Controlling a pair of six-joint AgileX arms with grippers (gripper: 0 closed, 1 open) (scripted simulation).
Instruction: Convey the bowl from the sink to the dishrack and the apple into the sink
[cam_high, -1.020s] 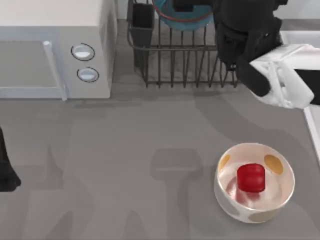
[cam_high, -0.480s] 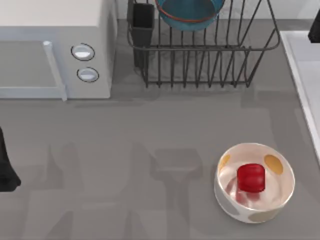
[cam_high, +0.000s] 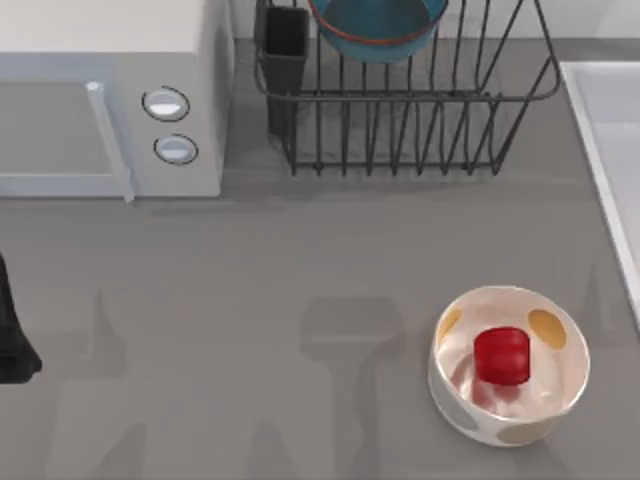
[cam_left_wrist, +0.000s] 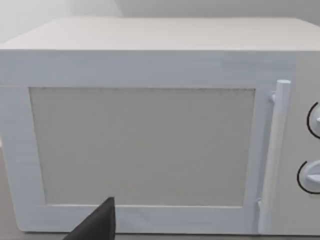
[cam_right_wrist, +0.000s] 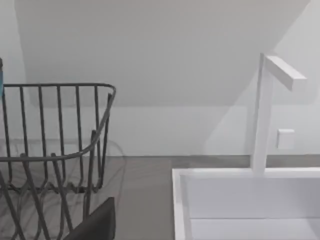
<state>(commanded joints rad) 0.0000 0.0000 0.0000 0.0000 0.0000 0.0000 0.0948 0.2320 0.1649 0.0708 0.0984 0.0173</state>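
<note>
Teal-blue bowl (cam_high: 376, 25) with the orange-red rim sits in the dishrack (cam_high: 400, 100), at the rack's far side, beside the black utensil cup (cam_high: 285, 45). Same place as in the two earlier top views.

Change since 1.0 s ago: the right arm, then hanging over the rack's right half, has left the top view; 0.5 s ago only a dark corner of it showed at the right edge, and now that is gone too. The rack wires are fully exposed.

Apple (cam_high: 501, 356), red, lies inside the cream spotted bowl (cam_high: 508, 366) on the grey table (cam_high: 250, 300), front right. Unmoved. Sink (cam_high: 610, 150) at the table's right edge; its rim stands well apart from the apple.

Right wrist view: rack end (cam_right_wrist: 55, 150), sink rim (cam_right_wrist: 240, 175), white faucet (cam_right_wrist: 265, 115), one dark fingertip at the frame edge. Cannot tell whether the right gripper is released or clenched; nothing visibly held.

Left arm (cam_high: 12, 340) parked at the left edge, facing the white microwave (cam_left_wrist: 150, 130). Its grip state: cannot tell.
</note>
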